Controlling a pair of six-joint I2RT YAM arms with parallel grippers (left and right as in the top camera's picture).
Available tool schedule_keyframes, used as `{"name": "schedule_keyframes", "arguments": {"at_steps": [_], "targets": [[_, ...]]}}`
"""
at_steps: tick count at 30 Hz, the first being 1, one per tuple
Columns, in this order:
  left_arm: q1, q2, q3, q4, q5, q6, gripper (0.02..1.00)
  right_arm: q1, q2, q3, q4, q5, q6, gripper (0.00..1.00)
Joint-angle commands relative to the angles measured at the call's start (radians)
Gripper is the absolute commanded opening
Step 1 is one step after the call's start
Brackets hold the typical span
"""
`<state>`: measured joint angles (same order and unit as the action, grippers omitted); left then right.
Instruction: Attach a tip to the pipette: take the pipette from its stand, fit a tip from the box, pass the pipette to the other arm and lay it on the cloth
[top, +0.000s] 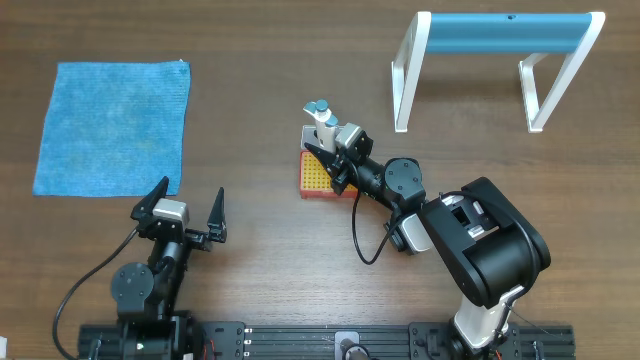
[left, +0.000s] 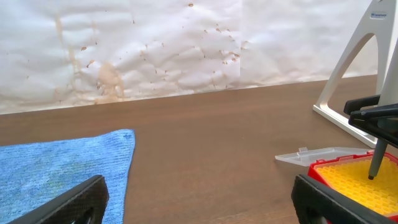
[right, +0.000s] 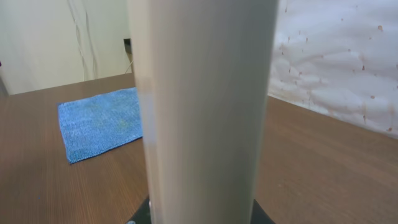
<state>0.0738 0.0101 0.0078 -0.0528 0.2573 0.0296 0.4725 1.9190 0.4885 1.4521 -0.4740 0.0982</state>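
Above gridded tip box (top: 314, 179), smooth pipette (top: 323, 117)

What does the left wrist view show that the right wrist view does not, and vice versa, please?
The left wrist view, unlike the right, has the red tip box with its yellow rack, its clear lid, the white pipette stand's leg, the open left gripper, and the pale grey pipette's narrow shaft at the rack. The right wrist view, unlike the left, has that pipette's broad barrel close up and a plain cream wall. Both have the blue cloth, the brown wooden table and the crinkled white backdrop.
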Motion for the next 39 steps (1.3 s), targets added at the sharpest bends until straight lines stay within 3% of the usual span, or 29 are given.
{"name": "schedule_keyframes", "arguments": {"at_steps": [1,31,36,39], "targets": [[-0.002,-0.005,-0.002,-0.007,-0.011,0.012,0.950,0.007,0.011,0.015,0.008,-0.009,-0.010,0.080],[-0.002,-0.005,-0.002,-0.007,-0.011,0.012,0.950,0.011,0.023,-0.023,-0.159,-0.008,-0.042,0.080],[-0.002,-0.005,-0.002,-0.007,-0.011,0.012,0.950,0.011,0.072,-0.034,-0.146,-0.008,-0.060,0.080],[-0.002,-0.005,-0.002,-0.007,-0.011,0.012,0.950,0.011,0.175,-0.033,-0.031,-0.008,-0.059,0.080]]}}
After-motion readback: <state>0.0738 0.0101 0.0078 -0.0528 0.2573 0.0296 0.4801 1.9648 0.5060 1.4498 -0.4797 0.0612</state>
